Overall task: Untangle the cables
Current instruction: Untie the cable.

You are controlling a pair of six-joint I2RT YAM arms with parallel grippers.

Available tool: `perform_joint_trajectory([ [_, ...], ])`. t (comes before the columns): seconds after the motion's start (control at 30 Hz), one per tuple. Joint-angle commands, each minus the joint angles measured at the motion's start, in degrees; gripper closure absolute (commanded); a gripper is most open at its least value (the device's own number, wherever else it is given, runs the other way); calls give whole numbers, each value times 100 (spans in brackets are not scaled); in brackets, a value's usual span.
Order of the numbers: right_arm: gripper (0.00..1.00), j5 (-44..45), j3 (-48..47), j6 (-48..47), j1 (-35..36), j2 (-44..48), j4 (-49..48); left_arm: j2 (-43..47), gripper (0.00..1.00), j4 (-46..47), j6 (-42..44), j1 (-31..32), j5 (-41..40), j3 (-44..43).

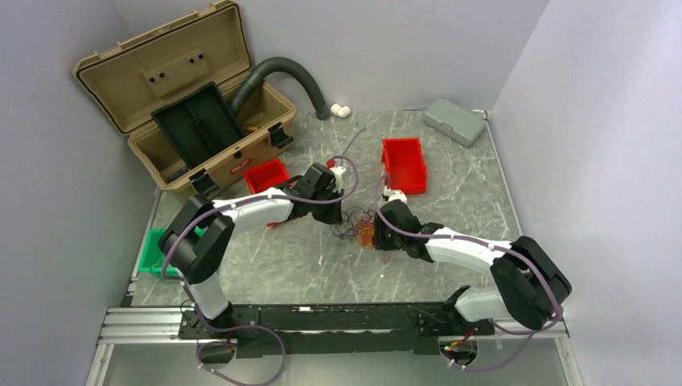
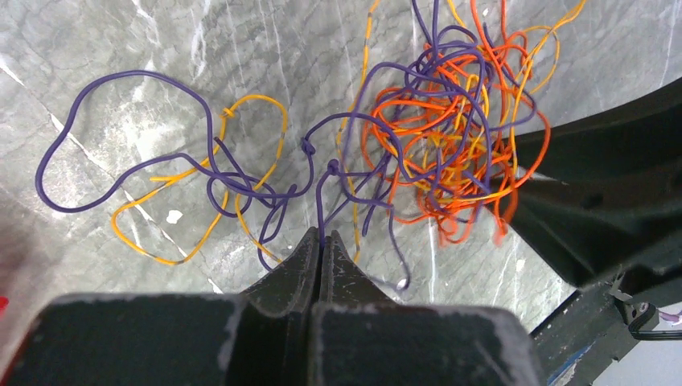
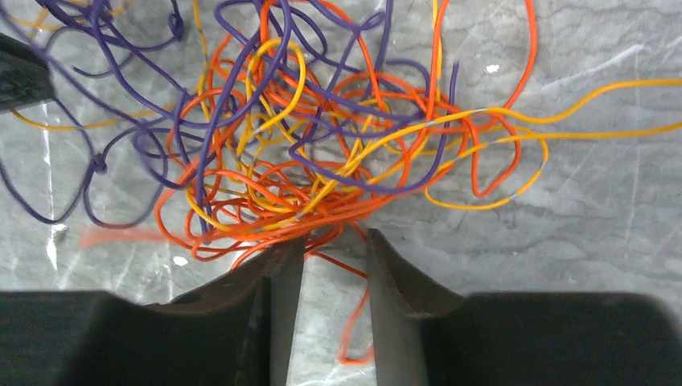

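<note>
The cables (image 1: 359,228) are a small tangle of thin orange, yellow and purple wires on the marble table between the two grippers. In the left wrist view the dense orange knot (image 2: 450,137) lies upper right, with loose purple and yellow loops (image 2: 173,173) spread to the left. My left gripper (image 2: 322,237) is shut on a purple wire that rises from its tips. In the right wrist view the tangle (image 3: 322,145) lies just ahead of my right gripper (image 3: 334,241), which is open, with an orange strand (image 3: 354,318) running between its fingers.
An open tan toolbox (image 1: 189,100) stands at the back left, a grey corrugated hose (image 1: 285,76) arching out of it. Red bins (image 1: 404,163) (image 1: 266,174) sit behind the arms, a green bin (image 1: 154,251) at left, a grey case (image 1: 454,121) at back right.
</note>
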State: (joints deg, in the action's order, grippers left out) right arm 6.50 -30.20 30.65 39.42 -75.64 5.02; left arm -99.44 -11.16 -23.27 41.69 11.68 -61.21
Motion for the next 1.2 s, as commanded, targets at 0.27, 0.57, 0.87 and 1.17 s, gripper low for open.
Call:
perform_joint_trajectory([
  [0.27, 100, 403, -13, 205, 103, 1888, 791, 601, 100, -189, 226, -124, -209, -87],
  [0.57, 100, -426, -1422, -16, 74, 2681, 1793, 643, 100, 33, 127, -132, 26, 95],
  [0.87, 100, -277, -2938, -229, 67, 2892, 2485, 667, 100, 163, 59, -131, 286, 245],
  [1.17, 100, 59, -4782, -819, 62, 2417, 2926, 729, 100, 388, -82, -62, 472, 479],
])
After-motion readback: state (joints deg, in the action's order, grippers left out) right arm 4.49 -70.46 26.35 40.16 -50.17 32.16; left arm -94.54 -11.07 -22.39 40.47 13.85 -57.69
